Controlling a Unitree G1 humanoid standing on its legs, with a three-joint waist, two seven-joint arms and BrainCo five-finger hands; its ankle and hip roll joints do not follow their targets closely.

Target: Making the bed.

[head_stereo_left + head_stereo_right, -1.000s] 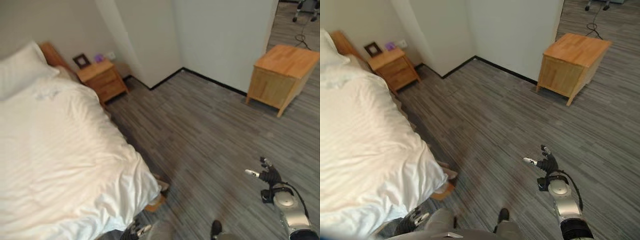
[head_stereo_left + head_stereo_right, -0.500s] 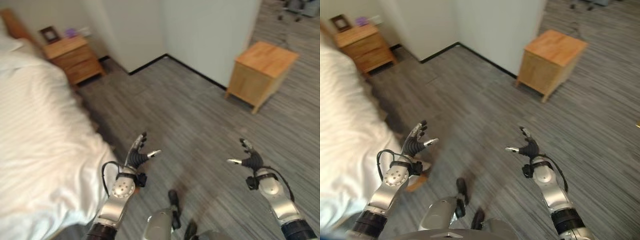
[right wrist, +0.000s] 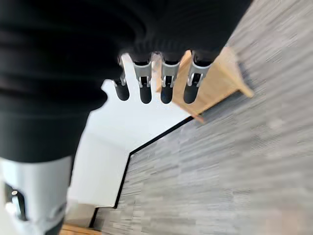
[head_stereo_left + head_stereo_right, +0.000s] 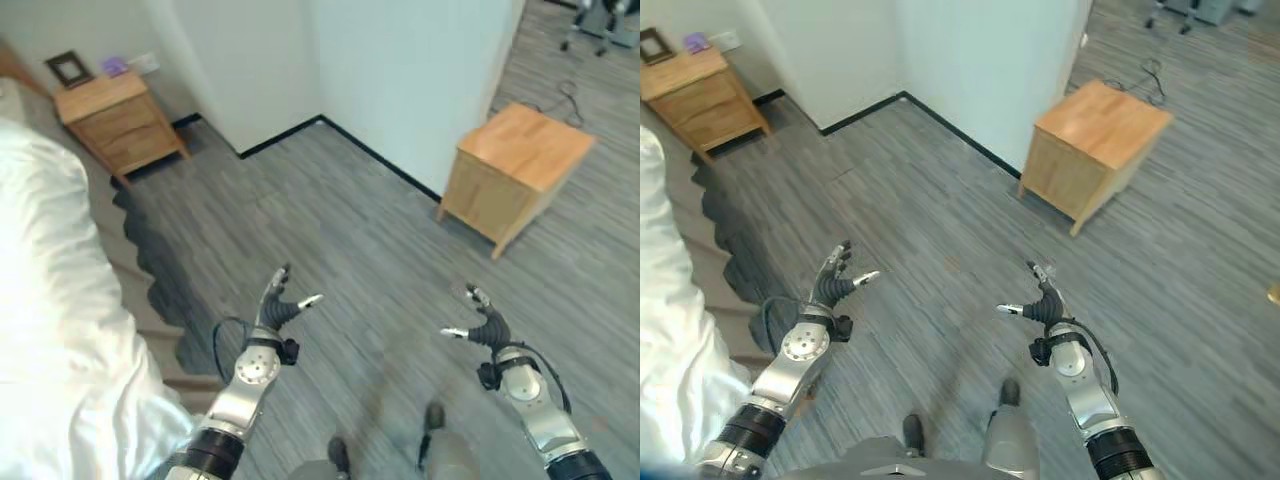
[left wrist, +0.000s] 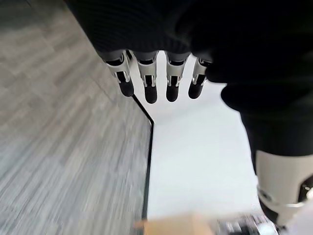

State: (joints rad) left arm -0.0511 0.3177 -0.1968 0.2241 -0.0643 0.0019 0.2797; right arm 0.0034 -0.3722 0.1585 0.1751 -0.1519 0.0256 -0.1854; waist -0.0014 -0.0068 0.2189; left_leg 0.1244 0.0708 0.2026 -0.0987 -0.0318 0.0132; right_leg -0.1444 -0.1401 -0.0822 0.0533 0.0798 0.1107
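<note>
Both arms raised over bare floor point(image 4: 380, 250). Left robot hand point(image 4: 276, 308) and right robot hand point(image 4: 482, 324) spread wide, fingers straight, holding nothing. Bed point(image 4: 45, 290) with white duvet point(image 4: 40, 330) lies at far left, apart from both. Risk: facing away toward wooden cabinet point(image 4: 515, 170), any reach misses the duvet; nightstand point(image 4: 108, 115) crowds the bedside.

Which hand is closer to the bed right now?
Left. The left hand hovers over the floor just beside the bed; the right hand is farther out, toward the wooden cabinet.
</note>
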